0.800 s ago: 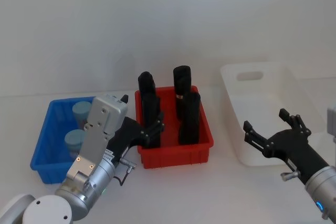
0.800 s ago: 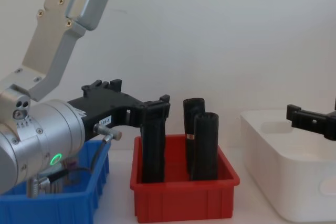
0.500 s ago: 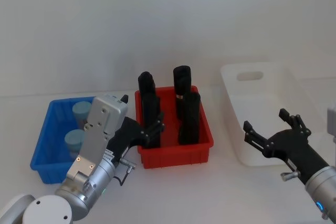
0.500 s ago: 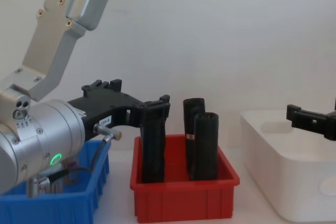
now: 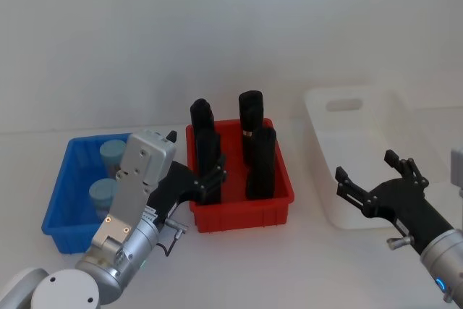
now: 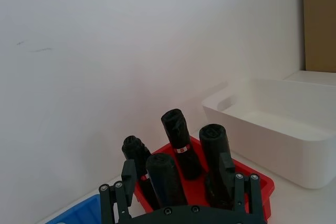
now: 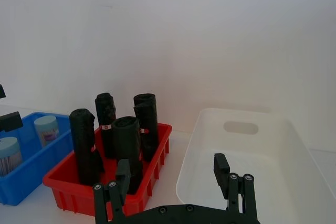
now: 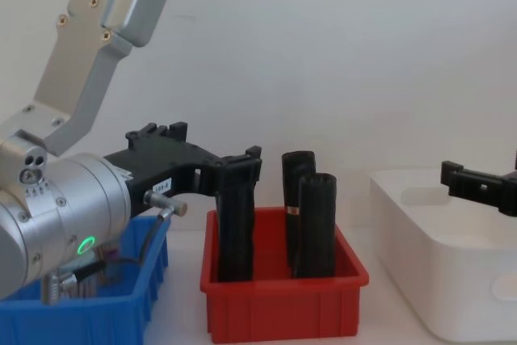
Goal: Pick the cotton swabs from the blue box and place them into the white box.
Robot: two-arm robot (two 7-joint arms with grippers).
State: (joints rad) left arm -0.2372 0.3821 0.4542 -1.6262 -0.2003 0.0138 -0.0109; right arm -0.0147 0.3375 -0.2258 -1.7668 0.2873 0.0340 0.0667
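While left gripper (image 6: 177, 168) gapes, right gripper (image 5: 365, 166) gapes apart

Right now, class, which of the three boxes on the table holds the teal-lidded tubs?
The blue box, at the robot's left; the cotton swabs stand in it, while the red bin holds black rolls.

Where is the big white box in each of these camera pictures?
Head view: the white box is on the right, beside the red bin.
Chest view: white box at the right edge, right of the red bin.
Left wrist view: white box beyond the red bin.
Right wrist view: white box beside the red bin.
Shared landmark: the red bin of black rolls, between it and the blue box.
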